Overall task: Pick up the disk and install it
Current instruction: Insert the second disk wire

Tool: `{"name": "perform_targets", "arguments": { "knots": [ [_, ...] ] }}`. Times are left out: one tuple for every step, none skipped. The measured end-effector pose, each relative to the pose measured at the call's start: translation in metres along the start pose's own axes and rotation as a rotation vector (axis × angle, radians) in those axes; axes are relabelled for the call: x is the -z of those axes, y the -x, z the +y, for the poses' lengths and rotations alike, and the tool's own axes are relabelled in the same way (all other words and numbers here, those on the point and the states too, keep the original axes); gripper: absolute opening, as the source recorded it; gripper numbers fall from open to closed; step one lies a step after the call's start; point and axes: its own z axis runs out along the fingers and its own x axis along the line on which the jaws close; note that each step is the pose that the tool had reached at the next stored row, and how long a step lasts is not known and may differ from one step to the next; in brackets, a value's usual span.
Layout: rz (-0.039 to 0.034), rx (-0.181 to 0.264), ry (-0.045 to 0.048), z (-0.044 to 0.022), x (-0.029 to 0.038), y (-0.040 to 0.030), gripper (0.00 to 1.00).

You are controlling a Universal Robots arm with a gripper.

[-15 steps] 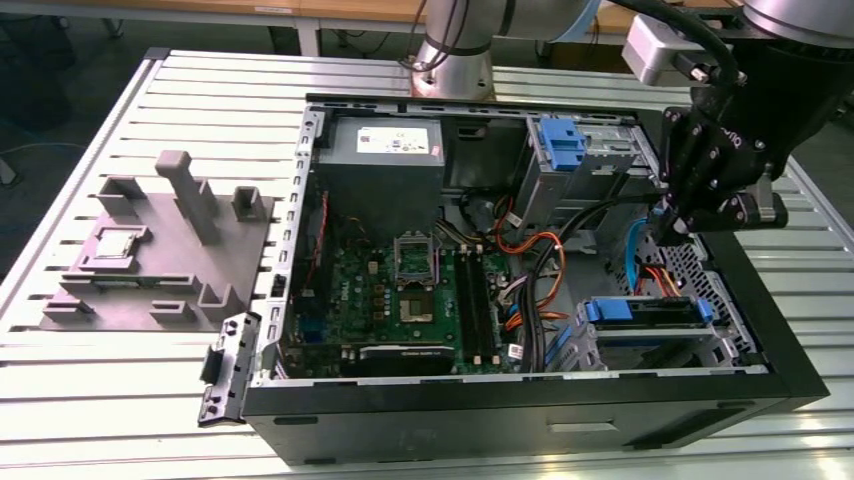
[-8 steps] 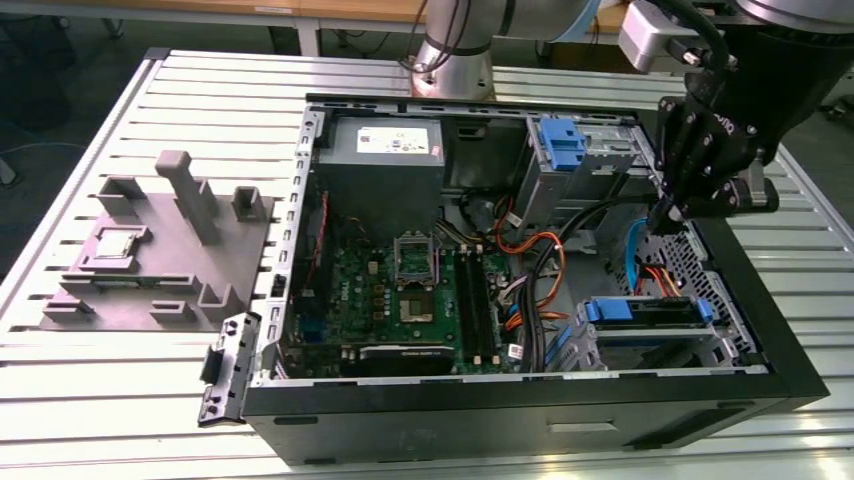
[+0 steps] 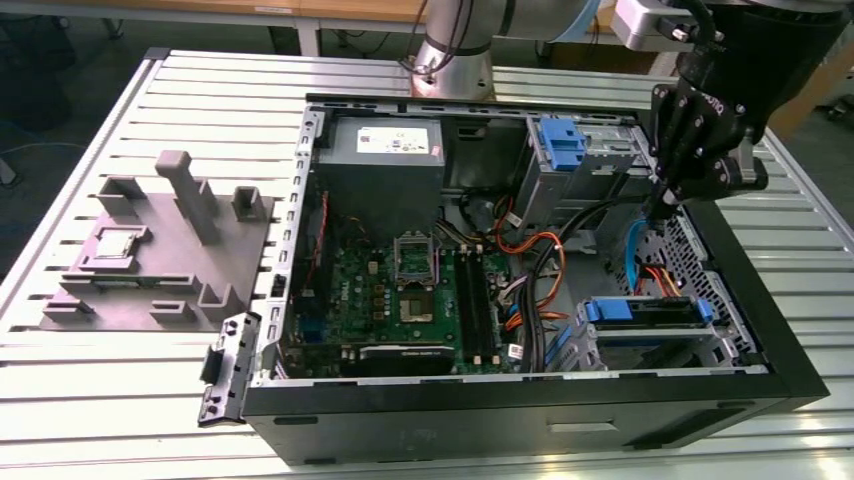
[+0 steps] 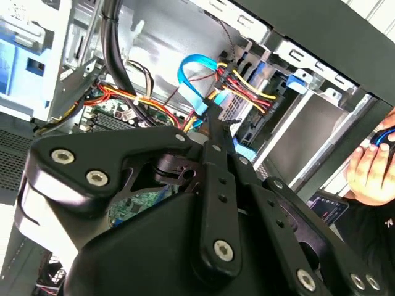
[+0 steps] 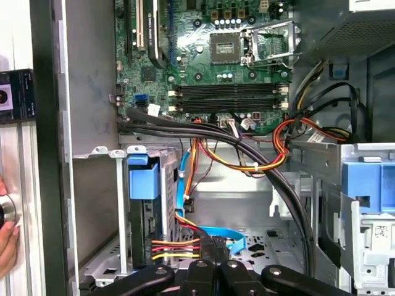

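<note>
The disk (image 3: 561,148) stands on edge in its blue carrier inside the metal cage at the near right of the open computer case (image 3: 534,400), to the exterior view's right of the grey power supply. The first wrist view catches its blue bracket and a white label (image 5: 370,203). My gripper (image 3: 663,205) hangs over the case's side on the exterior view's right, apart from the disk, between it and a second blue carrier (image 3: 641,312) in the back bay. In both wrist views the black fingers (image 4: 213,132) (image 5: 213,268) are pressed together with nothing between them, just above a blue data cable (image 4: 191,65).
A motherboard (image 3: 400,290) lies in the case floor, with orange, yellow and black cables (image 5: 247,154) running across to the bays. The power supply (image 3: 380,150) sits at the back. A grey fixture (image 3: 160,250) stands on the slatted table. A person's hand (image 4: 370,169) is beside the case.
</note>
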Motion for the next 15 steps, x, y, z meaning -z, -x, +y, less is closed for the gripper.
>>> {"name": "perform_targets", "arguments": {
  "knots": [
    [0.0002, -0.004, 0.0008, -0.0004, 0.0, 0.0008, 0.11],
    [0.0005, -0.007, 0.001, -0.0006, -0.0002, 0.0018, 0.11],
    [0.0006, -0.008, 0.0012, -0.0006, -0.0006, 0.0027, 0.11],
    [0.0006, -0.009, 0.0013, -0.0007, -0.001, 0.0038, 0.11],
    [0.0014, -0.009, 0.0013, -0.001, -0.0012, 0.0056, 0.11],
    [0.0053, -0.01, 0.0012, -0.0012, -0.0012, 0.0076, 0.11],
    [0.0109, -0.01, 0.001, -0.0016, -0.0011, 0.0099, 0.18],
    [0.0161, -0.01, 0.0007, -0.0019, -0.001, 0.012, 0.18],
    [0.0239, -0.01, 0.0003, -0.0022, -0.001, 0.0137, 0.18],
    [0.035, -0.009, -0.0001, -0.0023, -0.0011, 0.0151, 0.18],
    [0.0511, -0.009, -0.0009, -0.0025, -0.0011, 0.0165, 0.18],
    [0.0671, -0.008, -0.0017, -0.0027, -0.0011, 0.0173, 0.18],
    [0.0801, -0.008, -0.0023, -0.0028, -0.0014, 0.0179, 0.19],
    [0.0887, -0.007, -0.0027, -0.0028, -0.0019, 0.0186, 0.19],
    [0.0914, -0.007, -0.0028, -0.0028, -0.0029, 0.0195, 0.25]
  ]
}}
